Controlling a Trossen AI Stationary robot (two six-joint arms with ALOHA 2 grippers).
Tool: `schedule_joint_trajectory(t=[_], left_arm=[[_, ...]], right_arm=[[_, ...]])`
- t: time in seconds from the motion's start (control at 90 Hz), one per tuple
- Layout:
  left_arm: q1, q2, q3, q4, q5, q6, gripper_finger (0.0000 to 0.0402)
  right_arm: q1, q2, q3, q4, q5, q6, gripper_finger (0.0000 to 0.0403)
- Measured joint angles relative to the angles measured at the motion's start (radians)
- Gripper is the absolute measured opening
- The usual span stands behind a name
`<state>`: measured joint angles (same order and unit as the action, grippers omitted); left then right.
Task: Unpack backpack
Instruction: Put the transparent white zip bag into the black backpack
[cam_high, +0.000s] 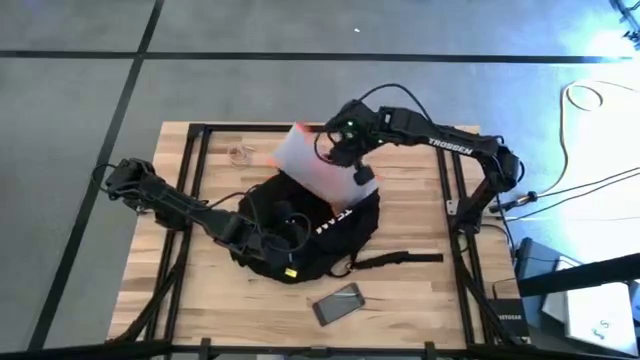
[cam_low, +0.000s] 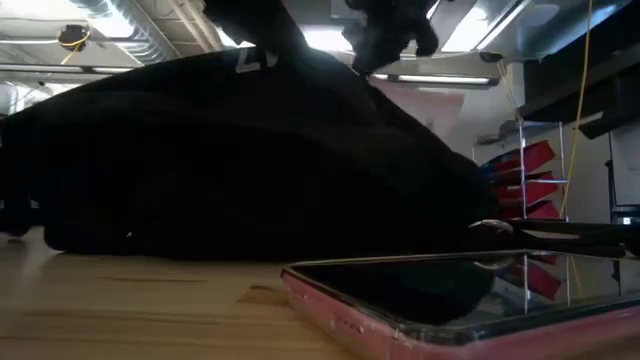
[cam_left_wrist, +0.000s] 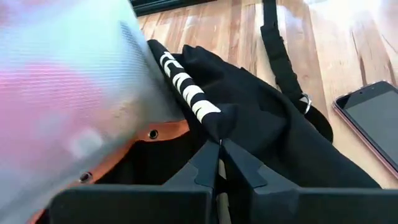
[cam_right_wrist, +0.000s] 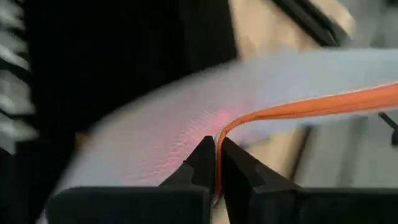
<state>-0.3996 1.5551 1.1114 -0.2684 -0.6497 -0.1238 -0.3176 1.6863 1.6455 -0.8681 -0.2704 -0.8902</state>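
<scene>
Backpack (cam_high: 300, 235) slumped near the middle of the wooden table (cam_high: 420, 290), black, white lettering on the side toward the right edge, one strap (cam_high: 400, 259) trailing flat across the wood toward the right edge. Left gripper (cam_left_wrist: 219, 149) at the bag's opening, fingers pinched tight on a fold of black fabric at the rim; orange lining visible just inside. Right gripper (cam_right_wrist: 216, 163) above the bag's far side, fingers closed narrowly on the orange edge of a translucent grey pouch (cam_high: 315, 165), tilted up and half out of the opening, pink showing through it. Pouch blocking much of the left wrist view and hiding the bag's interior.

Phone (cam_high: 338, 304) with a pink case lying face up near the front edge, apart from the bag, just beyond the strap's buckle. Small clear item (cam_high: 240, 154) near the far left corner, too faint to identify. From table height, bag filling about half the view, with the phone in front of it.
</scene>
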Motion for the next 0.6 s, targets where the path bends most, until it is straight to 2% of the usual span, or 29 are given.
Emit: schedule_joint_trajectory(t=[0.156,0.344,0.411,0.6], left_arm=[[0.0,0.0,0.0,0.0,0.003,0.002,0.0],[0.0,0.0,0.0,0.004,0.003,0.019,0.0],[0.0,0.0,0.0,0.005,0.004,0.023,0.0],[-0.001,0.0,0.0,0.071,0.003,0.059,0.0]], right_arm=[[0.035,0.002,0.0,0.001,-0.208,0.042,0.0],[0.087,0.002,0.0,-0.041,-0.376,0.056,0.0],[0.099,0.002,0.0,-0.044,-0.375,0.052,0.0],[0.093,0.02,0.002,-0.056,-0.277,0.047,0.0]])
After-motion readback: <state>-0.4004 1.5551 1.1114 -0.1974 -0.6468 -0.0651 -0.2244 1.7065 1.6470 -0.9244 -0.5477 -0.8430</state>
